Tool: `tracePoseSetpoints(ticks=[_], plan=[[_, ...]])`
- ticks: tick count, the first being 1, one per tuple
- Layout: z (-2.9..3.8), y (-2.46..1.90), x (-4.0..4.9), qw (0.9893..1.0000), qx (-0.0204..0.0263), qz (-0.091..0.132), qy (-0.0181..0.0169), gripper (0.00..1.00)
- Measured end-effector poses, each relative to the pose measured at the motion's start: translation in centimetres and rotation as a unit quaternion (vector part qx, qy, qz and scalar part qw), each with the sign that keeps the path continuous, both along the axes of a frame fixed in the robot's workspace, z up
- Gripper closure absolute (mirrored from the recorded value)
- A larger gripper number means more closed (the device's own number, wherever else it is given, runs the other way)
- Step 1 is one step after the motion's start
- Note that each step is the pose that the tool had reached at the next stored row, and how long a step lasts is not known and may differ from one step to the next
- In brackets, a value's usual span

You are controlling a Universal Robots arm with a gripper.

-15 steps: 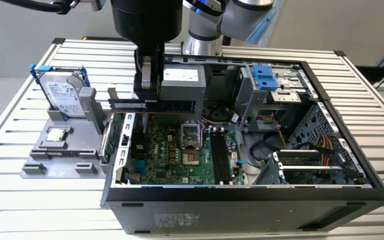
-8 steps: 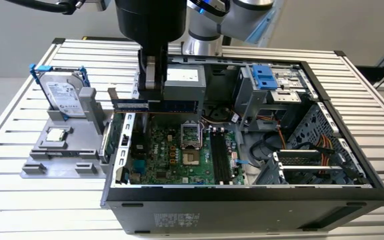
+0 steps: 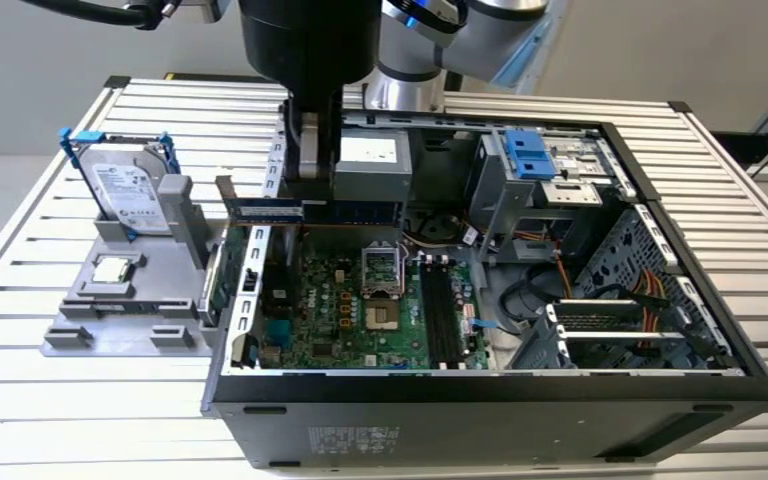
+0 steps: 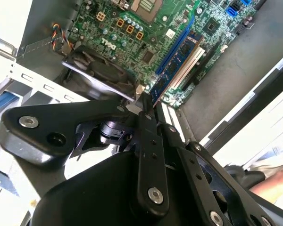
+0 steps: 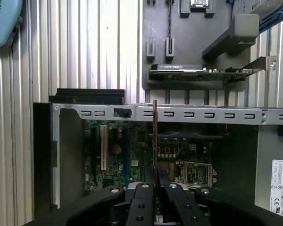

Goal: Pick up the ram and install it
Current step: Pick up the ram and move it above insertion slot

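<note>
My gripper (image 3: 307,198) is shut on the ram (image 3: 264,210), a thin green-blue stick held level over the far side of the open computer case (image 3: 491,385), above the motherboard (image 3: 344,310). In the first wrist view the ram (image 5: 155,141) appears edge-on, running out from between the fingers of the gripper (image 5: 155,182). The second wrist view has the ram's face with its chips (image 4: 179,59) reaching out from the gripper (image 4: 144,106) over the board. The black memory slots (image 3: 440,315) lie nearer the front, to the exterior view's right of the processor socket (image 3: 381,270).
A grey fixture (image 3: 117,335) on the slatted table, at the exterior view's left, carries a hard drive (image 3: 131,195), a processor (image 3: 115,268) and an expansion card (image 5: 198,70). Inside the case are a drive cage (image 3: 544,170), cables (image 3: 624,290) and a power supply (image 3: 371,165).
</note>
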State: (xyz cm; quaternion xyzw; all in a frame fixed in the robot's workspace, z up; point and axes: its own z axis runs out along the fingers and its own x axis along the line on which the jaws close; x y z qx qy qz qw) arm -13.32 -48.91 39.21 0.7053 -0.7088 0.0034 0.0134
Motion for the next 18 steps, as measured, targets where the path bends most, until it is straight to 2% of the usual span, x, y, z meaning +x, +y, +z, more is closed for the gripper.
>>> tracePoseSetpoints(ticks=[18], plan=[[0.0, 0.0, 1.01, 1.0, 0.0, 0.0, 0.0002, 1.0]])
